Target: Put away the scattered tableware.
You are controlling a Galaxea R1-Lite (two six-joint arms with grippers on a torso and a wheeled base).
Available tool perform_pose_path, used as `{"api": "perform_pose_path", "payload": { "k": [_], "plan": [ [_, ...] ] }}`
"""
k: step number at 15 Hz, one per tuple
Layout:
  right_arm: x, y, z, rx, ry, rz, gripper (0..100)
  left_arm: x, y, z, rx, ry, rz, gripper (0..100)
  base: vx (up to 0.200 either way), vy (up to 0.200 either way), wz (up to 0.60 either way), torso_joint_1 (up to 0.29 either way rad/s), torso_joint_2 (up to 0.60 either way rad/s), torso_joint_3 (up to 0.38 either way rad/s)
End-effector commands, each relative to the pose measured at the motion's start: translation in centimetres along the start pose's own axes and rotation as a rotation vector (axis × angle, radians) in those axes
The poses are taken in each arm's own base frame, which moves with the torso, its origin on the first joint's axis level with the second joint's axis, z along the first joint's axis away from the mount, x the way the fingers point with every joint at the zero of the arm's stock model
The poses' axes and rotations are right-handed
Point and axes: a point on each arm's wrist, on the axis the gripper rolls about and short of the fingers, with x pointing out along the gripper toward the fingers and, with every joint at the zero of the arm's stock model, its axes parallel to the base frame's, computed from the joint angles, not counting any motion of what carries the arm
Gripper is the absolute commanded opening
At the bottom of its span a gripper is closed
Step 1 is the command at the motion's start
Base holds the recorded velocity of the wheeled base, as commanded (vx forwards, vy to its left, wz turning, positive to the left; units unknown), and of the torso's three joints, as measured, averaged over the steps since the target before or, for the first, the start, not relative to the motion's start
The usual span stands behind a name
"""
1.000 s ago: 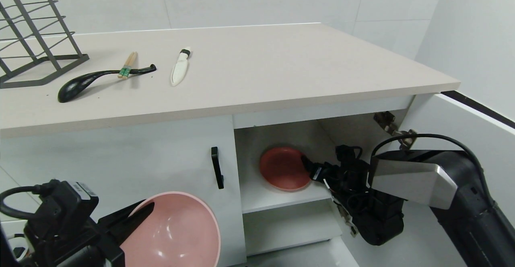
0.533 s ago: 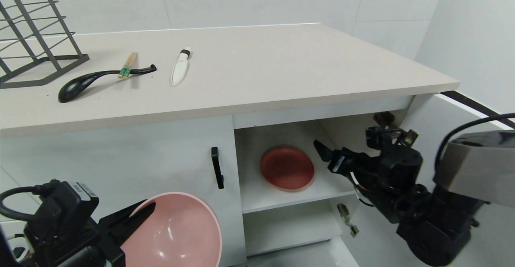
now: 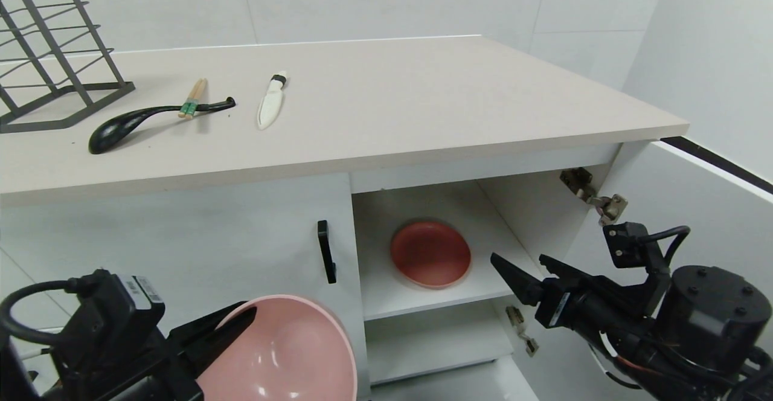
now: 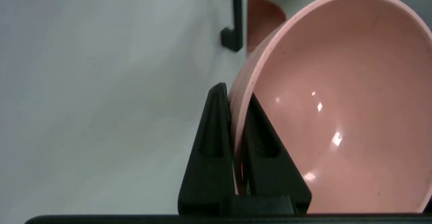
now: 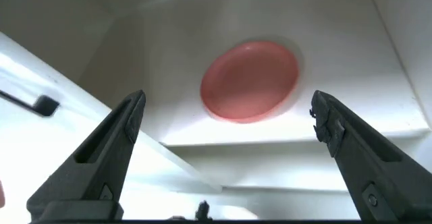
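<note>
A red plate (image 3: pixel 430 253) lies flat on the upper shelf of the open cabinet (image 3: pixel 423 295); the right wrist view frames the plate (image 5: pixel 250 81) between my fingers. My right gripper (image 3: pixel 528 274) hangs open and empty just outside the cabinet, right of the plate. Low at the left, my left gripper (image 3: pixel 226 328) is shut on the rim of a pink bowl (image 3: pixel 284 356), seen close up as bowl (image 4: pixel 337 116) in the left wrist view. On the countertop lie a black ladle (image 3: pixel 130 123), chopsticks (image 3: pixel 192 98) and a white knife (image 3: pixel 270 100).
A dark wire dish rack (image 3: pixel 48 51) stands at the counter's back left. The left cabinet door (image 3: pixel 181 238) is closed, with a black handle (image 3: pixel 326 251). The right door (image 3: pixel 682 208) stands swung open beside my right arm. A lower shelf (image 3: pixel 435 340) sits beneath the plate.
My right gripper drew back out of the cabinet, lower and to the right. The left gripper with the pink bowl shifted slightly right.
</note>
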Motion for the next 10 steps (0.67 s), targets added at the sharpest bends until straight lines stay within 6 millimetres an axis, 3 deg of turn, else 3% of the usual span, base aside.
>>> {"api": "perform_pose_path", "payload": {
  "k": [1, 6, 8, 10],
  "plan": [
    [-0.6, -0.1, 0.1, 0.0, 0.0, -0.002, 100, 2.4, -1.0, 0.9, 0.018, 0.01, -0.066, 0, 0.0, 0.0, 0.0, 0.0, 0.0, 0.0],
    [-1.8, -0.9, 0.5, -0.085, -0.01, -0.03, 100, 8.2, -4.4, 1.9, 0.034, -0.139, -0.16, 0, 0.0, 0.0, 0.0, 0.0, 0.0, 0.0],
    [-1.8, -1.0, 0.7, -0.086, -0.018, -0.034, 100, 10.7, -6.9, 0.0, 0.096, -0.125, -0.084, 0, 0.0, 0.0, 0.0, 0.0, 0.0, 0.0],
    [-1.8, -1.0, 1.0, -0.087, -0.031, -0.032, 100, 11.9, -7.4, -0.6, 0.147, -0.102, -0.051, 0, 0.0, 0.0, 0.0, 0.0, 0.0, 0.0]
  ]
}}
